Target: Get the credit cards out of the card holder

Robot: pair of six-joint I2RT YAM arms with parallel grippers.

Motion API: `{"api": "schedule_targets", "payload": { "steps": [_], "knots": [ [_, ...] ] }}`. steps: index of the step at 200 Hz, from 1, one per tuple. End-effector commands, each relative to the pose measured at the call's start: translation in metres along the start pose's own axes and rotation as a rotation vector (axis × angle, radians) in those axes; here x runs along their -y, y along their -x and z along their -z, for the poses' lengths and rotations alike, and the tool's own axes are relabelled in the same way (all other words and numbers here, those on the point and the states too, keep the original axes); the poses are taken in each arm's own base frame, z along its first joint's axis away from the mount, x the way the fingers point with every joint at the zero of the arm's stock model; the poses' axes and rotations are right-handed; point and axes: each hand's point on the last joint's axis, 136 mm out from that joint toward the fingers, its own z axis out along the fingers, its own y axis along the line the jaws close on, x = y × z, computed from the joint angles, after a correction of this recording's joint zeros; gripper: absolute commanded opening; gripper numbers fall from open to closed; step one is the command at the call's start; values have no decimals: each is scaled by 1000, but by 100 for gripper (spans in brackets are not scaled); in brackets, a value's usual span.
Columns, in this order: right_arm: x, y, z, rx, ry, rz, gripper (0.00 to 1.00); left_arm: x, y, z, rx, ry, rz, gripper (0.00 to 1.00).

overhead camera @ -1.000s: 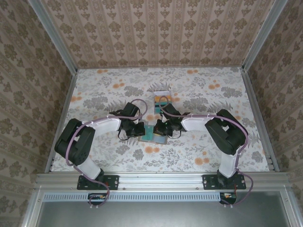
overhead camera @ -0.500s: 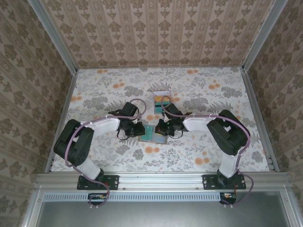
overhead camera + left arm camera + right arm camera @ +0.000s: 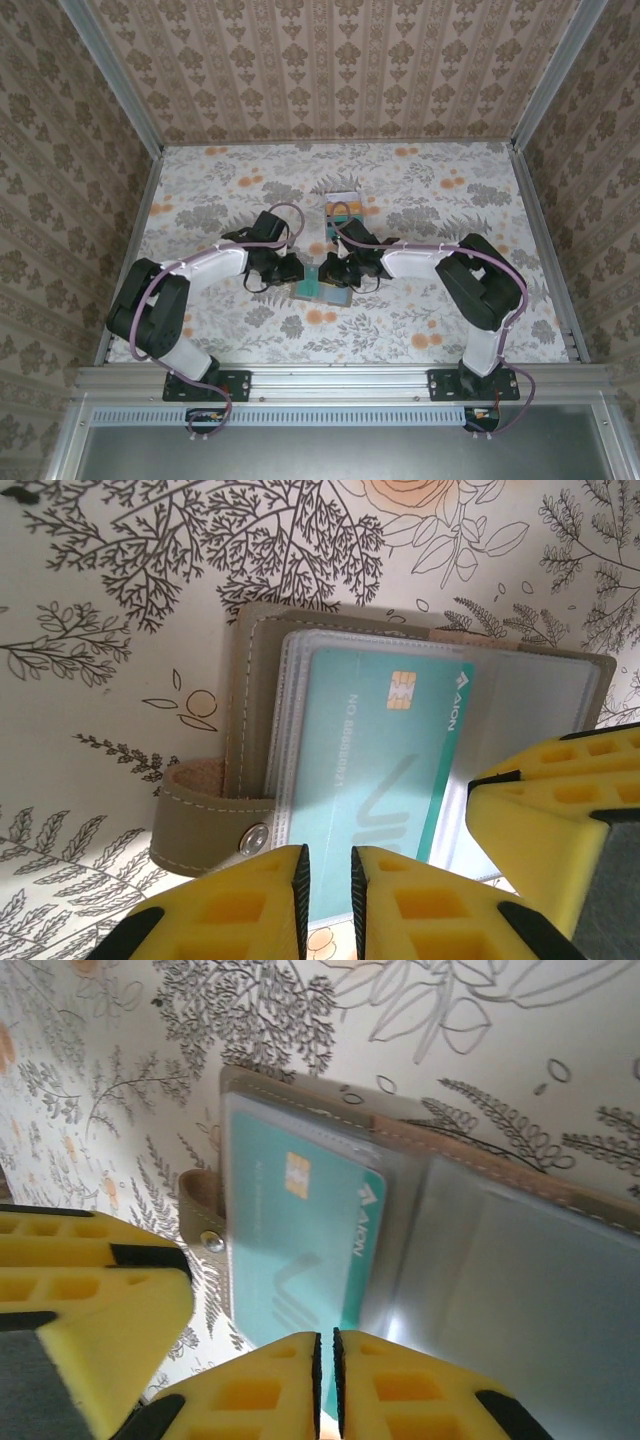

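- The card holder (image 3: 250, 680) lies open near the table's (image 3: 200, 210) middle, long axis along the near edge, between my grippers
- The teal card (image 3: 300, 1250) sits in its slot, its long axis pointing at the near edge, my right gripper (image 3: 324, 1350) the nearer one; those pads stand a hairline apart, and I cannot tell if they nip anything
- My left gripper (image 3: 327, 865), parted a slit on nothing, sits by the snap strap (image 3: 200, 815)
- Bare table toward the near edge leaves room to draw the card out

We see the left arm (image 3: 215, 263) and the right arm (image 3: 410, 262), black at the joints and white in between. A purple cable (image 3: 286, 212) loops along each. Black bases (image 3: 205, 385) sit on the silver rail (image 3: 340, 381). The fingers (image 3: 240, 910) are yellow with holes.
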Motion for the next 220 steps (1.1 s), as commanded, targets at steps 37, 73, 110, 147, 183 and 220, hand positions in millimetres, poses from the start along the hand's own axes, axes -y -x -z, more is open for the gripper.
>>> {"api": "schedule_targets", "payload": {
  "steps": [37, 73, 110, 147, 183, 220],
  "knots": [
    [6, -5, -7, -33, -32, 0, 22, -16, -15, -16, -62, 34, 7, 21],
    [10, -8, -11, -49, -37, 1, 22, -17, -19, -23, -81, 31, 11, 20],
    [11, -8, -15, -54, -27, -5, 17, -14, -22, -26, -86, 27, 7, 18],
    [11, -9, -17, -57, -19, -9, 17, -13, -24, -28, -93, 29, 5, 18],
    [8, -9, -18, -60, -3, -9, 17, -11, -24, -28, -95, 23, 3, 17],
    [4, -9, -20, -64, 21, -12, 17, -8, -24, -28, -96, 18, -4, 16]
  ]
}}
